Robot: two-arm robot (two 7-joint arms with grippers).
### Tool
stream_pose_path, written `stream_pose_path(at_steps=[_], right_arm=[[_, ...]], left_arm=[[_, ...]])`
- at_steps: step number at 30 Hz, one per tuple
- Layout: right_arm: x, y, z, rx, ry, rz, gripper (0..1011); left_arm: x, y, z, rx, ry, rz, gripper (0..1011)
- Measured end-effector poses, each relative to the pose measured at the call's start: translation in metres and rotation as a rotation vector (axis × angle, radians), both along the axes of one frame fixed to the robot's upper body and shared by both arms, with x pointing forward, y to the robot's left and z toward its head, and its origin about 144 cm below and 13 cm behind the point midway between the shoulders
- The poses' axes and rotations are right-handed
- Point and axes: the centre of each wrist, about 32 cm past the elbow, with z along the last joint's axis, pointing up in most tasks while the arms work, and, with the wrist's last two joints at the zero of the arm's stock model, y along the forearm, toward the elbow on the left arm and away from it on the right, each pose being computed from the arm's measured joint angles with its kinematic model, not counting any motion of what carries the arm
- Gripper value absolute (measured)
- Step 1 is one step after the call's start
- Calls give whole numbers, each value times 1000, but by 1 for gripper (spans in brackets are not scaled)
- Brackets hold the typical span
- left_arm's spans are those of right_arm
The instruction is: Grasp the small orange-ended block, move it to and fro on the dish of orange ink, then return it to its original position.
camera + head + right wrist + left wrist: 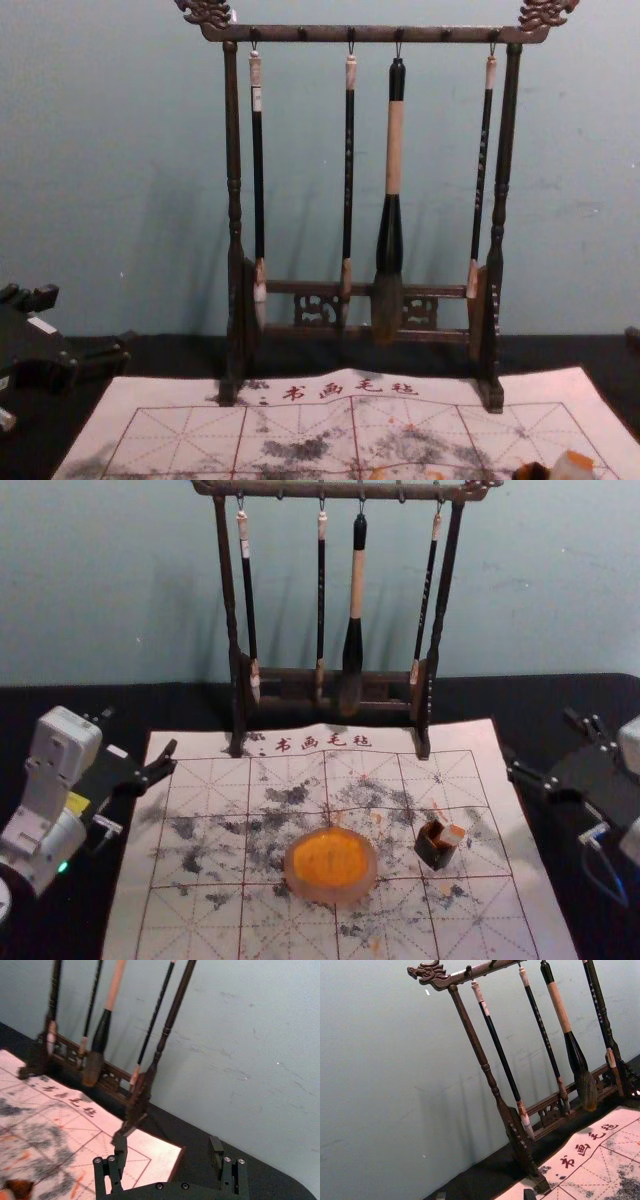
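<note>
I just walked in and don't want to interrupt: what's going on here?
Nothing is being handled right now. The robot's left gripper and right gripper are both open and empty, one toward each side of the mat. The small orange-ended block is at a small dark holder, to the robot's right of the dish of orange ink.

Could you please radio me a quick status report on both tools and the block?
Left tool open, mat's left edge. Right tool open, mat's right edge. Block ungrasped, right of dish. Brush rack behind, likely no obstruction.
</note>
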Motion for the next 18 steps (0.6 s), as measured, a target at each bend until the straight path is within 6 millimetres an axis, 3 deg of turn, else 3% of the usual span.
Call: stream_pose_path(at_steps=[18], right_arm=[[-44, -34, 3, 38, 57, 336, 1000]], left_arm=[[0, 0, 0, 0, 0, 0, 1001]])
